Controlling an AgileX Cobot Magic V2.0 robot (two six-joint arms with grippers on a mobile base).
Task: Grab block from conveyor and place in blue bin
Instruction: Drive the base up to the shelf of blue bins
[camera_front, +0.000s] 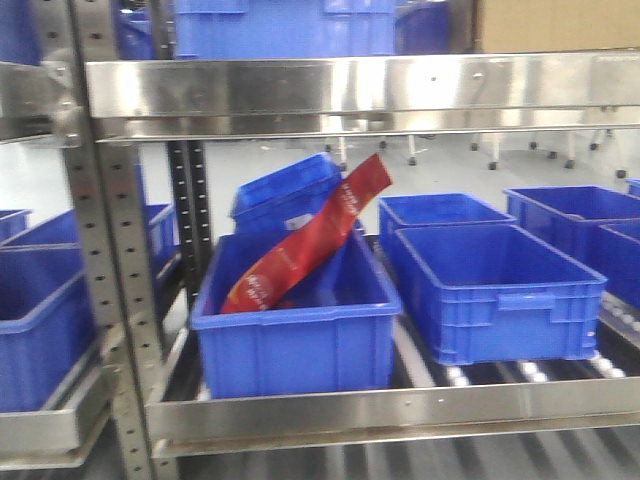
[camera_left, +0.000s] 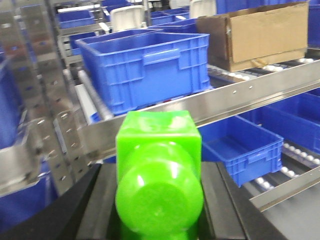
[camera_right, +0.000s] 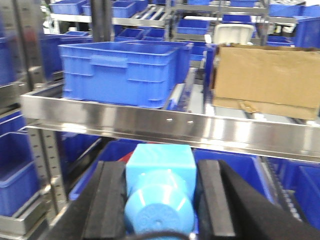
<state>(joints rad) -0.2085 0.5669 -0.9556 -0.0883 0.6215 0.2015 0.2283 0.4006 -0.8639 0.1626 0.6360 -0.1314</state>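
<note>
Right wrist-mounted view shows our right jaws closed snugly on the small bright-blue plastic cube with a round stud (camera_right: 161, 167), held up in front of the steel shelf rail (camera_right: 165, 122). We therefore judge the pick from the conveyor done, though we cannot see the belt itself. Our left jaws likewise clamp a bright-green studded plastic cube (camera_left: 159, 150). What remains is the placing: the open blue plastic bin (camera_front: 300, 350) on the rack, with a long red packet (camera_front: 310, 235) leaning in it, holds no cube that we can see.
</note>
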